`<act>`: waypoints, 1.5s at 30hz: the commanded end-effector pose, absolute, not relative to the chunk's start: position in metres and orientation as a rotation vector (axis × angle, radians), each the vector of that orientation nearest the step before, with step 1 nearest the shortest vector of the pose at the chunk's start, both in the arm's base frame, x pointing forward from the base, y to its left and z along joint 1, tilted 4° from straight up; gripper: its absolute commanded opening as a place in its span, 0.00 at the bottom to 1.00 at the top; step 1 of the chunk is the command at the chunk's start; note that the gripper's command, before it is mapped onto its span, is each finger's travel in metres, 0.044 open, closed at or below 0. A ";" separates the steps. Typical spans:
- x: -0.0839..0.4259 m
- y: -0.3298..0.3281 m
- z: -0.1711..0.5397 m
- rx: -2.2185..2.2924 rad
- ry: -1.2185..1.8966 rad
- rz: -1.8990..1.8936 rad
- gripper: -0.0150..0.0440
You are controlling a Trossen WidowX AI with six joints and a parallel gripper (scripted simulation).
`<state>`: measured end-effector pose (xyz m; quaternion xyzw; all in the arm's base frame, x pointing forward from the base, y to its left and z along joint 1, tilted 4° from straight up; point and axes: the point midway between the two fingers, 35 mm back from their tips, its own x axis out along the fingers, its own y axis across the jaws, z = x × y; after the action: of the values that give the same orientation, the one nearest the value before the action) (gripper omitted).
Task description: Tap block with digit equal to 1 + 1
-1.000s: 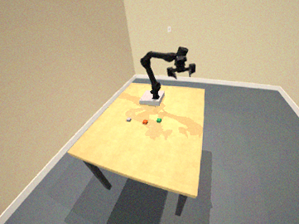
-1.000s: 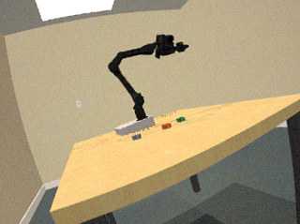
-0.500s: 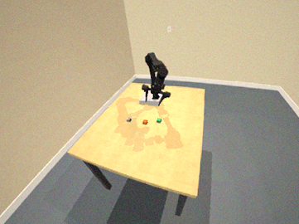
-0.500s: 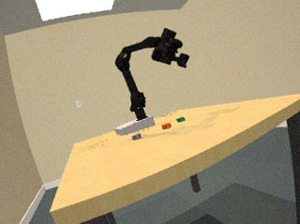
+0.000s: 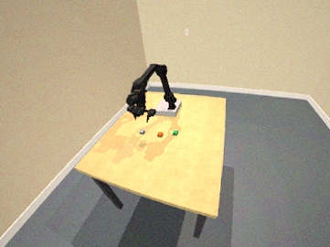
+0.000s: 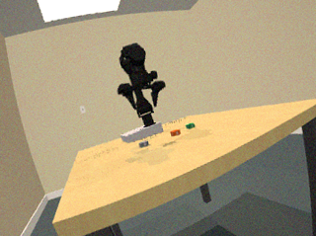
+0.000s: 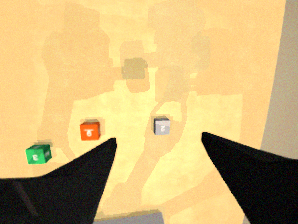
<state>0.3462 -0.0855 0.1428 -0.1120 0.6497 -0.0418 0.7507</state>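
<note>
A grey block (image 5: 142,131) (image 6: 144,144) (image 7: 161,126) sits on the table and shows an upside-down 2 in the wrist view. An orange block (image 5: 160,134) (image 6: 175,132) (image 7: 90,131) sits beside it; its digit looks like a 6 or a 9. A green block (image 5: 175,132) (image 6: 189,125) (image 7: 38,154) lies farthest from the grey one; its small digit looks like a 3. My gripper (image 5: 141,119) (image 6: 145,107) (image 7: 158,139) is open and empty, above the table. In the wrist view the grey block appears between the fingertip lines, a little beyond them. The gripper touches no block.
The arm stands on a pale base slab (image 5: 165,112) (image 6: 135,135) at the back of the wooden table (image 5: 188,173) (image 6: 105,190). Its edge also shows at the bottom of the wrist view. Arm shadows fall around the blocks. A table side edge shows at the right of the wrist view.
</note>
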 end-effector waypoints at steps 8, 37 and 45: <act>0.317 -0.135 0.128 -0.083 1.545 -0.055 0.93; 0.319 -0.142 0.047 -0.084 1.546 -0.055 0.44; 0.319 -0.142 0.047 -0.084 1.546 -0.055 0.29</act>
<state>0.3202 -0.1430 0.0503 -0.0371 0.6958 -0.0290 0.7167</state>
